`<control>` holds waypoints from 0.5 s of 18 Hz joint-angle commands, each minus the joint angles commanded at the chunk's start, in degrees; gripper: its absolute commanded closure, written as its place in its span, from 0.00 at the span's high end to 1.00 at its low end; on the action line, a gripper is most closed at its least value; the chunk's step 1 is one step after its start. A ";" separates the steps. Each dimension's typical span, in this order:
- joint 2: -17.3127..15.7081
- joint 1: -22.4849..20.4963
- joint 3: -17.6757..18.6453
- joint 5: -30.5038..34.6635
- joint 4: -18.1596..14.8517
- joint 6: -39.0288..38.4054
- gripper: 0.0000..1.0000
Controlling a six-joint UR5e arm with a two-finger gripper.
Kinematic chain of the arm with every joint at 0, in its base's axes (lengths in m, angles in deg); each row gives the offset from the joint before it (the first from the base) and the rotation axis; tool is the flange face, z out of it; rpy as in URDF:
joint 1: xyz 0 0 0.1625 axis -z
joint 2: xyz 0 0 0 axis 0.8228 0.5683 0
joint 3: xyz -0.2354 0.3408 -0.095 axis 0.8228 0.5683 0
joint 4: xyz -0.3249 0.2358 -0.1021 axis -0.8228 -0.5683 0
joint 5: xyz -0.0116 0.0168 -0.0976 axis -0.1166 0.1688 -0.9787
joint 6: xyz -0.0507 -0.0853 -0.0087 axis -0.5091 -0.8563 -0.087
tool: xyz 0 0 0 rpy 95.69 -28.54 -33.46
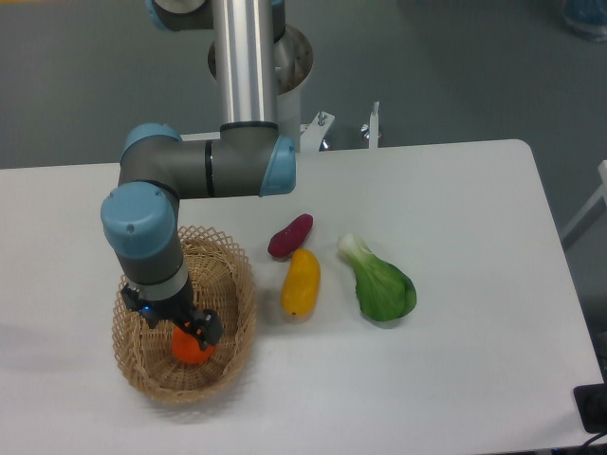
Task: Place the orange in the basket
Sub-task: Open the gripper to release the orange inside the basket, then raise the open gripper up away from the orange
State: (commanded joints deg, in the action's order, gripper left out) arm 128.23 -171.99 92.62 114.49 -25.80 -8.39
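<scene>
The orange (191, 349) lies on the floor of the wicker basket (237, 284) at the table's front left. My gripper (171, 320) hangs straight down inside the basket, just above the orange and slightly left of it. Its black fingers (211, 331) are spread apart and the jaws look open, with the fruit resting below them rather than pinched between them. The wrist hides the orange's upper left part.
To the right of the basket lie a purple sweet potato (289, 236), an elongated yellow-orange fruit (301, 282) and a green bok choy (381, 283). The arm's base post (248, 57) stands at the back edge of the table.
</scene>
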 joint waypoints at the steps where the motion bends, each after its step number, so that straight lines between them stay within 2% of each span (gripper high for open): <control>1: -0.87 -0.35 -0.26 0.00 -0.35 1.49 1.00; 4: -2.72 -1.50 -0.18 0.00 -0.97 2.38 1.00; 6: -3.16 -1.58 0.09 0.09 -1.40 6.50 1.00; 9: -5.01 -3.16 0.62 0.00 -3.34 8.18 1.00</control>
State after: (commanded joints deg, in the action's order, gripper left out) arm 123.22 -175.16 93.24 114.49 -29.14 -0.21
